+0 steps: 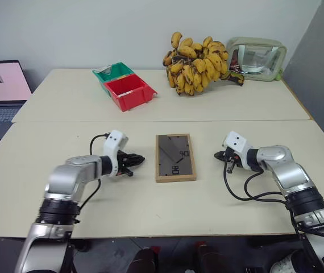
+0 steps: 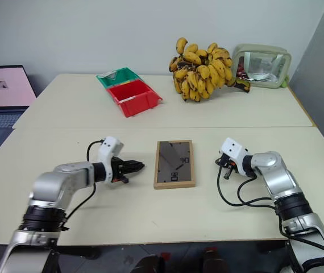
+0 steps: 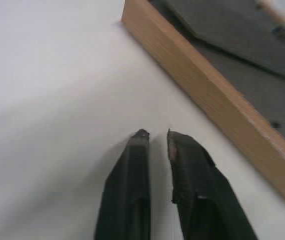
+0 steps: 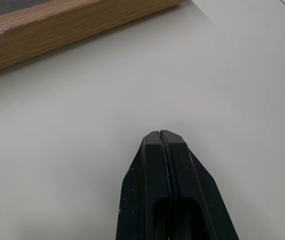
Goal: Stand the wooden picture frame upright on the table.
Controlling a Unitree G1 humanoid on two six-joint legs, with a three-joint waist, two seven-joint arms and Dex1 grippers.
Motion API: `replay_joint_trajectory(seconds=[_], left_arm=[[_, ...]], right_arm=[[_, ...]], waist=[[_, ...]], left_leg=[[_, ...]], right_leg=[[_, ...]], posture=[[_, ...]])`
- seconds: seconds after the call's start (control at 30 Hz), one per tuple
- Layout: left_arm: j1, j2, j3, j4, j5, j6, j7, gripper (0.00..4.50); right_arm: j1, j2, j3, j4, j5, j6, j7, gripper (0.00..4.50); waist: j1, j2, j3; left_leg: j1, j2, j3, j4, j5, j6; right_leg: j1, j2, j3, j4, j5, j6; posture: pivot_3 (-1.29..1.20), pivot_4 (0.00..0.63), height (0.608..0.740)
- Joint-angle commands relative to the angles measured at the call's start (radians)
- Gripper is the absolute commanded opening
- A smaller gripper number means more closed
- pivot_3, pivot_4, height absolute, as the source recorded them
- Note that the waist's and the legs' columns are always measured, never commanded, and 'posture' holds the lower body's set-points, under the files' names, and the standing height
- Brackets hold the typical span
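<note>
Wooden picture frame (image 1: pixel 175 157) lay flat, back side up, on the table (image 1: pixel 150 210) between both arms. Left gripper (image 1: pixel 140 159) pointed at frame's left edge, fingers slightly parted, empty. Right gripper (image 1: pixel 219 155) pointed at right edge, clenched, empty, apart from frame.

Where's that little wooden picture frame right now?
The wooden picture frame lies flat, back side up, on the table, between the two end effectors.

text: only digits legible | laptop screen (image 1: pixel 1 81): pink page, dark marks too small to read | wooden picture frame (image 1: pixel 175 157) back: dark digits, roughly 90 and 08 | labels, brands: none made out
</note>
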Motion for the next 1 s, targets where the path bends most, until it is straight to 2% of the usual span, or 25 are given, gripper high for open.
replay_joint_trajectory(seconds=[0.03,0.1,0.3,0.5,0.57,0.67,0.83,1.0], left_arm=[[-0.076,-0.007,0.168,0.131,-0.205,0.313,-0.054,1.85],[-0.108,-0.025,0.205,0.221,-0.21,0.354,-0.021,2.31],[-0.095,-0.08,0.149,0.286,-0.182,0.333,0.006,3.51],[-0.059,-0.131,0.06,0.315,-0.158,0.28,-0.008,4.26],[-0.054,-0.152,0.039,0.324,-0.147,0.255,-0.009,4.44],[-0.06,-0.183,0.022,0.326,-0.148,0.238,-0.01,4.44],[-0.064,-0.259,0.004,0.289,-0.162,0.239,0.017,4.44],[-0.056,-0.317,0.043,0.227,-0.184,0.269,0.073,4.44]], right_arm=[[-0.041,0.042,-0.007,0.062,-0.007,-0.04,-0.045,0.0],[-0.053,0.061,-0.001,0.091,-0.012,-0.053,-0.057,0.0],[-0.074,0.106,0.017,0.131,-0.029,-0.082,-0.081,0.0],[-0.07,0.159,0.038,0.129,-0.047,-0.085,-0.099,0.0],[-0.064,0.176,0.042,0.115,-0.048,-0.074,-0.105,0.0],[-0.045,0.207,0.049,0.066,-0.039,-0.039,-0.112,0.0],[-0.007,0.258,0.06,-0.021,-0.032,0.034,-0.143,0.0],[0.004,0.265,0.043,-0.03,-0.043,0.061,-0.19,0.0]], waist=[[0.0,0.0,0.0],[0.0,0.0,0.0],[-0.002,0.0,-0.001],[-0.007,0.001,-0.004],[-0.004,0.001,-0.004],[0.004,0.002,-0.005],[0.015,0.003,-0.007],[0.021,0.004,-0.008]], left_leg=[[0.0,0.0,0.0,0.0,0.0,0.0],[0.001,0.0,-0.001,0.001,0.0,0.0],[0.002,0.0,-0.002,0.001,0.001,-0.002],[0.003,0.0,-0.002,0.0,0.002,-0.003],[0.007,0.0,-0.002,0.0,0.002,-0.003],[0.018,-0.001,-0.002,-0.002,0.001,-0.002],[0.017,-0.002,-0.002,-0.002,0.001,-0.002],[0.017,-0.002,-0.002,-0.002,0.001,-0.002]], right_leg=[[0.0,0.0,0.0,0.0,0.0,0.0],[0.001,0.0,-0.001,0.001,0.0,0.0],[0.001,0.0,-0.001,0.001,0.0,0.0],[0.001,0.0,0.0,0.003,0.0,0.0],[0.006,0.0,0.0,0.003,0.0,0.0],[0.018,0.0,0.0,-0.002,0.0,0.0],[0.018,-0.001,0.0,-0.002,0.0,0.0],[0.018,-0.002,0.0,-0.002,0.0,0.0]], posture=[[0.0,0.15,0.74],[0.0,0.15,0.74],[0.0,0.15,0.74],[0.0,0.15,0.74],[0.0,0.15,0.74],[0.0,0.15,0.74],[0.0,0.15,0.74],[0.0,0.15,0.74]])
